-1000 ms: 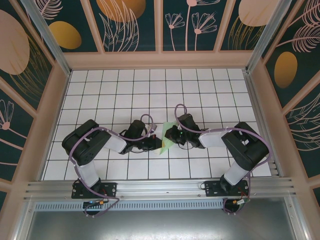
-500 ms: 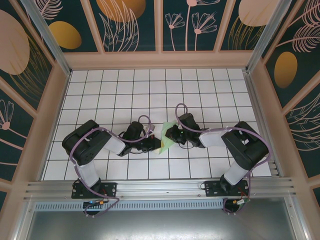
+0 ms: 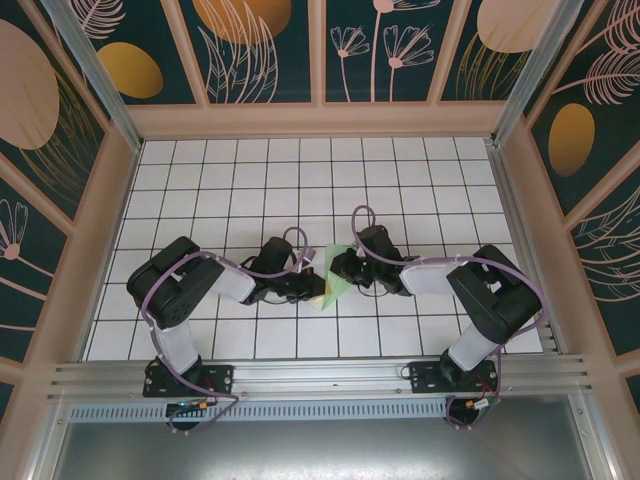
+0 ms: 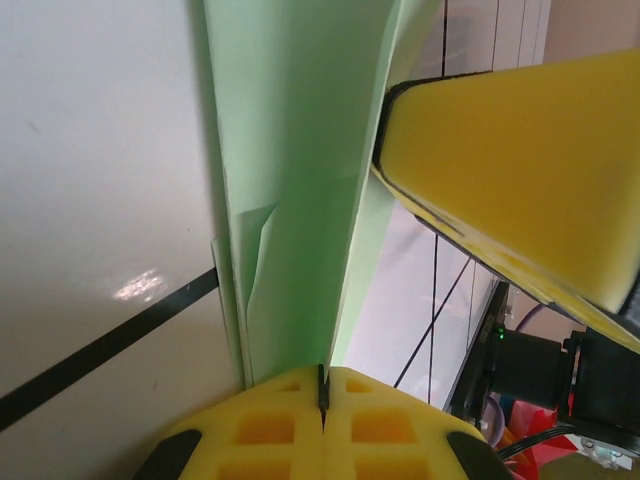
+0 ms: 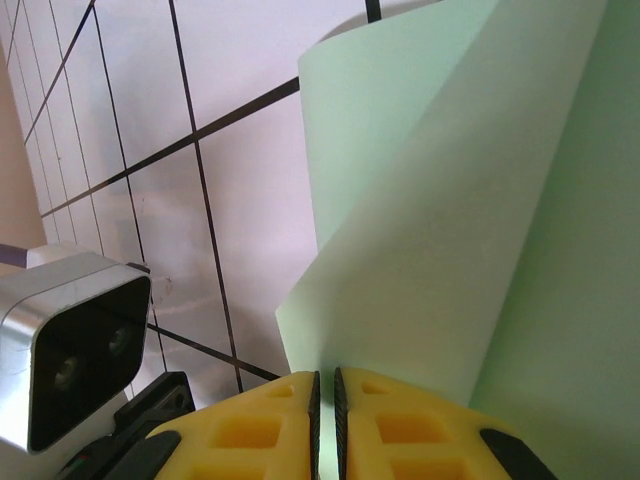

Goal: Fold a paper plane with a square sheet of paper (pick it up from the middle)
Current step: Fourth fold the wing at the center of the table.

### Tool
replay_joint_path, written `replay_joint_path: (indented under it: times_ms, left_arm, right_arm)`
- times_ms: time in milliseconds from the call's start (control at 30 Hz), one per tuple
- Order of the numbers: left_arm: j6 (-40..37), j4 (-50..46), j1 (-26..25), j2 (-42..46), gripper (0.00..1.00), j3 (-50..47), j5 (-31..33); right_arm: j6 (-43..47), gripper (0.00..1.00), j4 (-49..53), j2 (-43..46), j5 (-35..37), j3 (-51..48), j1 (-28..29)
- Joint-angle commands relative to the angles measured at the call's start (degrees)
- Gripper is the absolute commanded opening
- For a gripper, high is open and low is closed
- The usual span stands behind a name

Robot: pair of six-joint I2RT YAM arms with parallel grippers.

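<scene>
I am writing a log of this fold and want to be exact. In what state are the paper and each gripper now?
paper: folded into layers, pinched by both grippers.
left gripper: shut on the paper.
right gripper: shut on the paper.

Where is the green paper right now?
In the top view, the green paper is mid-table near the front, held between the left gripper and the right gripper.
</scene>
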State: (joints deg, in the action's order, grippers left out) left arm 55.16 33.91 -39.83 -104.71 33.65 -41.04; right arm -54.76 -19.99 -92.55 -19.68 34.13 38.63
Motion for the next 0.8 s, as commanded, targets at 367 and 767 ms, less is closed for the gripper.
replay_joint_path:
  times_ms: [367,767]
  left_arm:
    - [2.4,3.6,1.6,-2.6,0.0,-0.2,-5.5]
    - [3.4,4.1,2.0,-3.1,0.0,-0.2,-6.0]
  right_arm:
    - [0.9,0.16,-0.5,-0.9,-0.6,1.0,0.3]
    - [0.7,0.16,-0.4,-3.1,0.3,1.9,0.2]
